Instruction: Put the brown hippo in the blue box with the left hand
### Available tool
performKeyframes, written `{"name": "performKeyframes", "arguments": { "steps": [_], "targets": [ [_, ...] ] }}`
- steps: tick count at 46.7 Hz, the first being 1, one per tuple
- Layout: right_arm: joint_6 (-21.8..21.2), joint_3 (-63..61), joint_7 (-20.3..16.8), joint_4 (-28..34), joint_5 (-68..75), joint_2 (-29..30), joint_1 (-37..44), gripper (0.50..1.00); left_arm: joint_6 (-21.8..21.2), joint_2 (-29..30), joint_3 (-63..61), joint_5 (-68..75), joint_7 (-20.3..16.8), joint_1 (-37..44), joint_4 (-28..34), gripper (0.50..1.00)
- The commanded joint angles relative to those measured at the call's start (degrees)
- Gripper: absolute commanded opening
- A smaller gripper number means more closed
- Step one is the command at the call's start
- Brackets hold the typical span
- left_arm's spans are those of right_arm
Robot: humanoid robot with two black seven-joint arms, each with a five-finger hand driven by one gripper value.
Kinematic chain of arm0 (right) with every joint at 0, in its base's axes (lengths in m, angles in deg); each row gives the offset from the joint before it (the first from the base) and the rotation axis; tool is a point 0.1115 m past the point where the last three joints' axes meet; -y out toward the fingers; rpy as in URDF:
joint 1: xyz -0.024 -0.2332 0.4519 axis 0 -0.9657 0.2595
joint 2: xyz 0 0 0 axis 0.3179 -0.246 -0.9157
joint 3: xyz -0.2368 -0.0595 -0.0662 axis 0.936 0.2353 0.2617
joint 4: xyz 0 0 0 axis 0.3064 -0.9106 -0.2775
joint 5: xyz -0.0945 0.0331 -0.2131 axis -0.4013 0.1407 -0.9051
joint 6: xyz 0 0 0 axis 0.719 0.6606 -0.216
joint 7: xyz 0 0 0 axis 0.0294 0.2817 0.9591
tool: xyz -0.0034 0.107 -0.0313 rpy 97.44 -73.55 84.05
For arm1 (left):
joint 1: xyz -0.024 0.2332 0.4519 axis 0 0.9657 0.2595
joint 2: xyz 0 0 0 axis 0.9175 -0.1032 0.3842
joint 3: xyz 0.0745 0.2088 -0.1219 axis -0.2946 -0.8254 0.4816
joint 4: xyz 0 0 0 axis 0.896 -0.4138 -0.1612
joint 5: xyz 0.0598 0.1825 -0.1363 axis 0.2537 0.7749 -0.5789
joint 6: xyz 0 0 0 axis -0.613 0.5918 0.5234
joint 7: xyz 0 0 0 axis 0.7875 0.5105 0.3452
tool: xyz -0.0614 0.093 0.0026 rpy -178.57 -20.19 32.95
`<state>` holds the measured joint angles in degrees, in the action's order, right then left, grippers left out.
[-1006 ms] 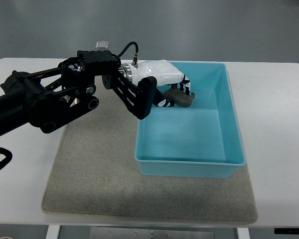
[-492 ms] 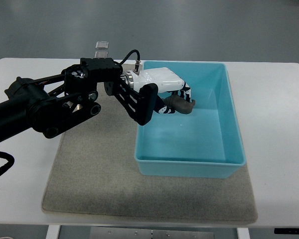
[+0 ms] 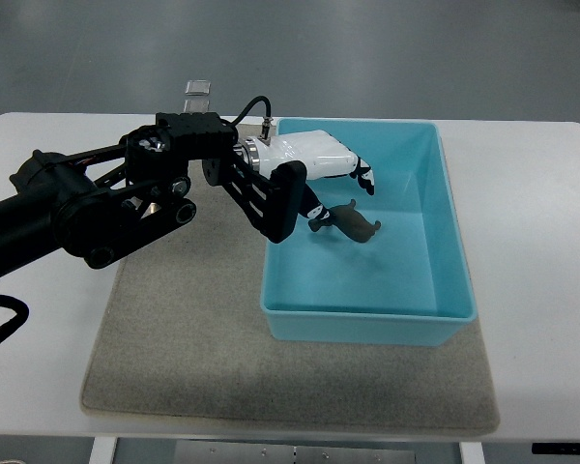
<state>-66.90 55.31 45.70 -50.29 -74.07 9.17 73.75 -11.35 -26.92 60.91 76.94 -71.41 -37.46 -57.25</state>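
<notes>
Left arm (image 3: pixel 87 208): black, reached from the left edge across the mat (image 3: pixel 184 329). Left hand (image 3: pixel 319 164): white, over the box's (image 3: pixel 445 242) left rim, fingers (image 3: pixel 364 175) spread, holding nothing. Hippo (image 3: pixel 353 222): brown, inside the box just below the fingers; contact unclear, wrist bracket hid part.

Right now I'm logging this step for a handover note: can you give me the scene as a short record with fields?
Toy: small brown plastic hippo, lying inside the box, free of the fingers
Container: rectangular light-blue plastic box, on the mat
Surface: grey felt mat on a white table
Left robot hand: white with black fingers, open, above the box's far left part, just over the hippo
Right arm: not in view
Other: small clear object at the table's far edge
Task state: hippo in box
</notes>
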Motion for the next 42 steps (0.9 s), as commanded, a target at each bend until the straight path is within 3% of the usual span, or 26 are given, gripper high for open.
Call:
{"name": "performKeyframes", "arguments": {
  "steps": [1, 26, 42],
  "targets": [
    [0.1, 0.0, 0.0, 0.0, 0.0, 0.0, 0.0, 0.936, 0.0, 0.1, -0.1, 0.0, 0.0, 0.0, 0.0, 0.741],
    [0.0, 0.0, 0.0, 0.0, 0.0, 0.0, 0.0, 0.936, -2.2, 0.6, 2.8, -0.4, 0.0, -1.7, 3.0, 0.763],
    [0.0, 0.0, 0.0, 0.0, 0.0, 0.0, 0.0, 0.936, -8.0, 1.1, 2.8, -1.0, 0.0, -1.8, 7.4, 0.769]
  ]
}}
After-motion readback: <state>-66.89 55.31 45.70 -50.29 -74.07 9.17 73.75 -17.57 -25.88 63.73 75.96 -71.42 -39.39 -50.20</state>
